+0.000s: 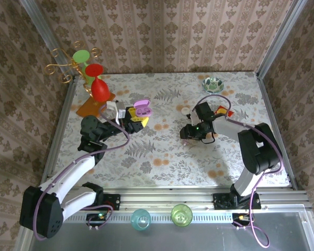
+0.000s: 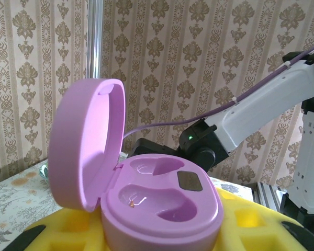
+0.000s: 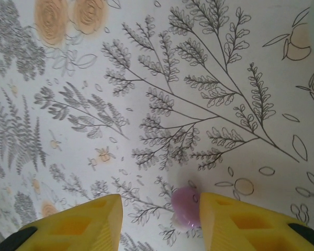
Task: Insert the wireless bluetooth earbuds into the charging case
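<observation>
Table (image 1: 162, 157) with the ferny cloth carries it all. Left gripper (image 1: 136, 117) is clamped on the lilac charging case (image 2: 162, 209) over the far-left part of the table. The lid is flipped up and both sockets are empty, so I'd guess it's being held steady as a target. Right gripper (image 3: 159, 219) sits low near the table's middle, jaws partly apart around one lilac earbud (image 3: 186, 207) lying on the cloth. The bud sits close against one finger, not pinched yet. Looks lined up for the pick.

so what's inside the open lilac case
The charging case holds two moulded wells, both empty, bar a tiny orange speck in the nearer one, with a dark square patch beside them. The lid's hollow is seen side-on, its depth hidden.
</observation>
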{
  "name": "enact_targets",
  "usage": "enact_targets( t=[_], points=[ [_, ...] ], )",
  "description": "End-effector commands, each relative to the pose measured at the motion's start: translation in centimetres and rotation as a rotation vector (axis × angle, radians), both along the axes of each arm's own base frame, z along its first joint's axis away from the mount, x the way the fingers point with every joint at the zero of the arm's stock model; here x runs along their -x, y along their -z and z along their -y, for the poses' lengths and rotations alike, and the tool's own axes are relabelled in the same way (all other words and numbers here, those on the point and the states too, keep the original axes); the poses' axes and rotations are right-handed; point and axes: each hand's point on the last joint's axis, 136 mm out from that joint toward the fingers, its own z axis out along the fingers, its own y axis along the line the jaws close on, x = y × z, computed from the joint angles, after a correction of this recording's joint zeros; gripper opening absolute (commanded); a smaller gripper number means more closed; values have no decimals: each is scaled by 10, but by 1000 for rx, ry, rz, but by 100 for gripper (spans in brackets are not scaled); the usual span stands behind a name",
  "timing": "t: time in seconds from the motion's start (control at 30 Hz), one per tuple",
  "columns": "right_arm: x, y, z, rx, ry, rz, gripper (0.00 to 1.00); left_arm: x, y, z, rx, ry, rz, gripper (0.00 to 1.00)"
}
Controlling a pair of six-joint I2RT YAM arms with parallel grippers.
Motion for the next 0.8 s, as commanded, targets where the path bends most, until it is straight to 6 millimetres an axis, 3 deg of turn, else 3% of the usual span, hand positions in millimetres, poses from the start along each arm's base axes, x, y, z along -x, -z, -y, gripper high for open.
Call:
enact_targets(
  t=[0.0, 0.5, 0.77],
  points=[
    [6, 8, -4, -3, -63, -38, 43, 1, -8, -2, 18, -2, 35, 23],
    [25, 20, -8, -55, -72, -80, 36, 0, -10, 1, 19, 7, 36, 23],
    [23, 32, -3, -17, -53, -106, 23, 1, -10, 1, 21, 11, 35, 23]
  ],
)
